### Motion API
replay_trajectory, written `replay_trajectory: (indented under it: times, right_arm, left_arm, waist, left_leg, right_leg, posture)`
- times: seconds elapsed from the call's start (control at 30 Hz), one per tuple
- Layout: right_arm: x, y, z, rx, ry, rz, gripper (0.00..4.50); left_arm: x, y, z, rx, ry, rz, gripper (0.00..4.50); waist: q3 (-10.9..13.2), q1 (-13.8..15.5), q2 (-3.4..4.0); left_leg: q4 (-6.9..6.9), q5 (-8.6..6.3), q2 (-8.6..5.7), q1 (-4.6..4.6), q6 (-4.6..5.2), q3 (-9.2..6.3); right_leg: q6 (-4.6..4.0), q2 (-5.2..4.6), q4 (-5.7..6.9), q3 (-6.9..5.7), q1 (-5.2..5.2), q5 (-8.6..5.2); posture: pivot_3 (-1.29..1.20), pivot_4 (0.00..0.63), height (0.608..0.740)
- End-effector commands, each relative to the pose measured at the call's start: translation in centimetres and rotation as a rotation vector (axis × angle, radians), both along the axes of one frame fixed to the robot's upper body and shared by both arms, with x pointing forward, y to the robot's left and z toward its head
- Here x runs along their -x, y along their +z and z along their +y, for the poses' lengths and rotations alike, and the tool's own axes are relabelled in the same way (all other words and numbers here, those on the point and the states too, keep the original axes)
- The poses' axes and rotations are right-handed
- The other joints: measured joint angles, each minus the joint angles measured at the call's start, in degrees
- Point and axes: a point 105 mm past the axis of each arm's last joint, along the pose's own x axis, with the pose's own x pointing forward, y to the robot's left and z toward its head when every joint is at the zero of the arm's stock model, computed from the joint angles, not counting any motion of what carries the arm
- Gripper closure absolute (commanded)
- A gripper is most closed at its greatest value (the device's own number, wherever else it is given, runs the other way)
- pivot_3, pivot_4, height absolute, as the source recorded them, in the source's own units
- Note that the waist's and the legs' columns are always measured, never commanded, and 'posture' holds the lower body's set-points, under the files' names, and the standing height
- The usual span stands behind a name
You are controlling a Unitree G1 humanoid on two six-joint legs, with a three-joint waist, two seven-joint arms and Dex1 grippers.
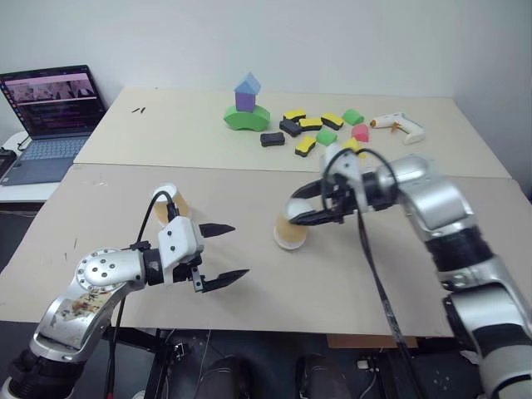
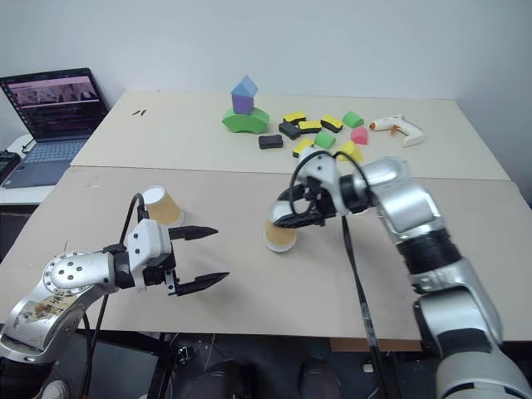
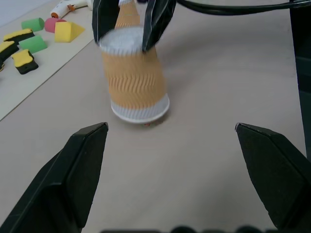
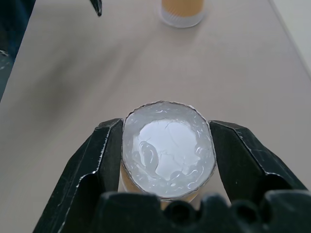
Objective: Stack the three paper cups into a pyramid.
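Bright, even room light — soft shadows on the table; the gripped cup slightly blurred.

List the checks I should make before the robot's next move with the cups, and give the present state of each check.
1. Right gripper is shut on a cup: ok. Its fingers clamp the cup's upturned white base.
2. The held cup is straight: not ok. It leans to one side in the left wrist view.
3. Left gripper is open and holds nothing: ok.
4. The second cup stands on the table, apart from the held one: ok. It is beside the left gripper.
5. The place of the third cup is known: cannot tell.
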Motion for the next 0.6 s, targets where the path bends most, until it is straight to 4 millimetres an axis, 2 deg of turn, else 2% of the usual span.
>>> replay_trajectory:
  times: [0.03,0.23,0.43,0.5,0.6]
  right_arm:
    - [-1.4,1.3,2.2,0.015,0.047,-0.09,1.94]
    - [-2.4,1.3,4.7,0.023,0.085,-0.121,1.94]
    - [-3.2,0.9,5.1,0.02,0.063,-0.13,1.94]
    - [-3.3,0.8,5.0,0.011,0.052,-0.125,0.91]
    - [-3.4,0.7,4.9,-0.001,0.038,-0.119,0.06]
  left_arm:
    - [0.3,0.7,-0.2,-0.003,-0.011,-0.038,0.0]
    - [0.3,0.6,-0.1,0.0,0.008,-0.042,0.0]
    - [0.3,0.7,-0.2,0.002,0.014,-0.048,0.0]
    - [0.3,0.7,-0.3,0.003,0.013,-0.049,0.0]
    - [0.2,0.6,-0.3,0.005,0.013,-0.048,0.0]
  waist:
    - [0.0,-0.2,0.0]
    - [0.0,-0.2,0.01]
    - [0.0,-0.6,0.01]
    - [0.0,-0.7,0.01]
    - [0.0,-0.7,0.01]
  left_leg:
    - [0.01,0.0,-0.02,0.0,0.0,-0.02]
    - [0.02,0.0,-0.01,0.03,0.0,-0.05]
    - [0.03,0.01,-0.03,0.11,-0.02,-0.07]
    - [0.03,0.02,-0.03,0.13,-0.05,-0.07]
    - [0.03,0.02,-0.04,0.1,-0.06,-0.07]
  right_leg:
    - [0.0,0.0,0.0,-0.01,0.01,0.0]
    - [0.0,0.04,0.04,-0.02,0.02,0.0]
    - [0.0,0.03,0.1,-0.02,0.07,0.0]
    - [-0.01,0.03,0.13,-0.01,0.07,0.0]
    - [-0.01,0.02,0.14,-0.01,0.04,0.0]
  posture:
    - [0.0,0.15,0.705]
    - [0.0,0.15,0.705]
    - [0.0,0.15,0.705]
    - [0.0,0.15,0.705]
    - [0.0,0.15,0.705]
